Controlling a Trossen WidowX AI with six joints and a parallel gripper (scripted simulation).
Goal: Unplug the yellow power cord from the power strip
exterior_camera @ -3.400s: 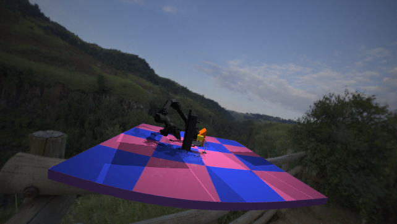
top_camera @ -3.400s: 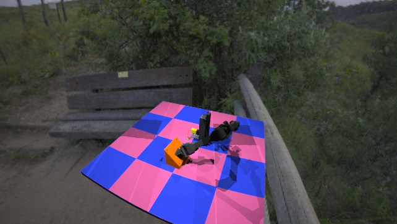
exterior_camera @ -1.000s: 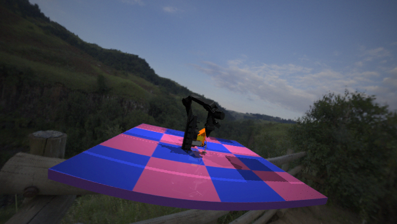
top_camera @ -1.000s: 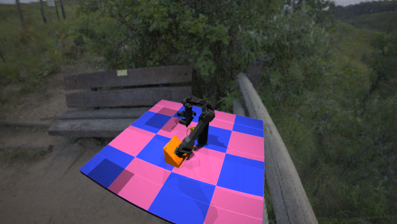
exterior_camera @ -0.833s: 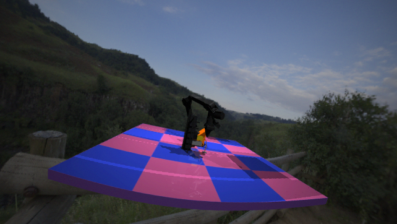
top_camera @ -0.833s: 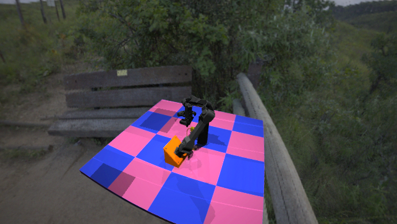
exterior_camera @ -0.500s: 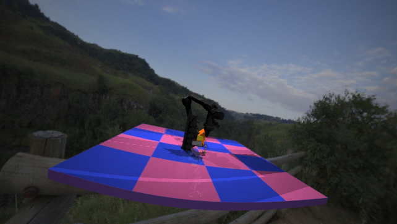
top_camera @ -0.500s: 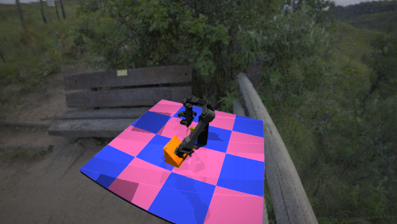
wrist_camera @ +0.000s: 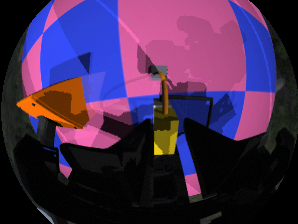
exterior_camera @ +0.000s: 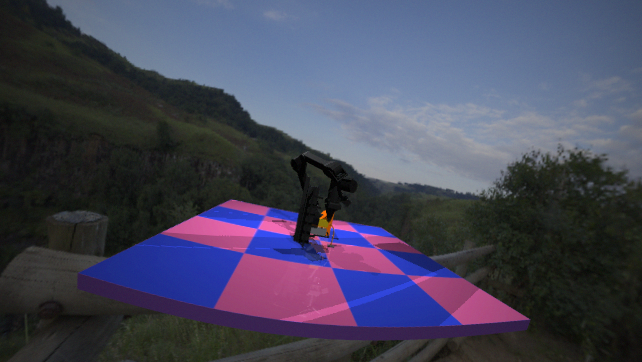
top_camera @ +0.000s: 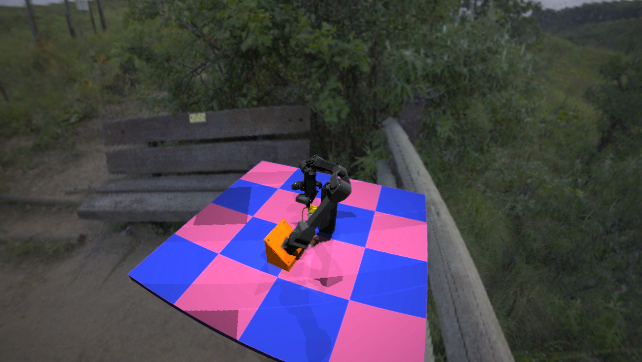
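The yellow plug [top_camera: 313, 209] [exterior_camera: 323, 224] [wrist_camera: 165, 137] stands upright on the light grey power strip [exterior_camera: 318, 232], which is mostly hidden. The orange-brown cord [wrist_camera: 165, 92] [exterior_camera: 333, 236] rises from the plug and curves over to a small grey square [wrist_camera: 158, 70] on the table. My gripper [wrist_camera: 166, 121] [exterior_camera: 330, 215] points down, just above the plug. Its fingers are partly open, and in the wrist view the plug shows between and beyond them, with a gap at the right finger. Whether the fingers touch the plug is not clear.
An orange wedge-shaped block [top_camera: 280, 245] [wrist_camera: 67, 100] is near the strip, with a black arm link in front of it in the top view. A thin black frame [wrist_camera: 211, 112] shows right of the plug in the wrist view. The black arm column [exterior_camera: 305, 220] stands close beside the strip.
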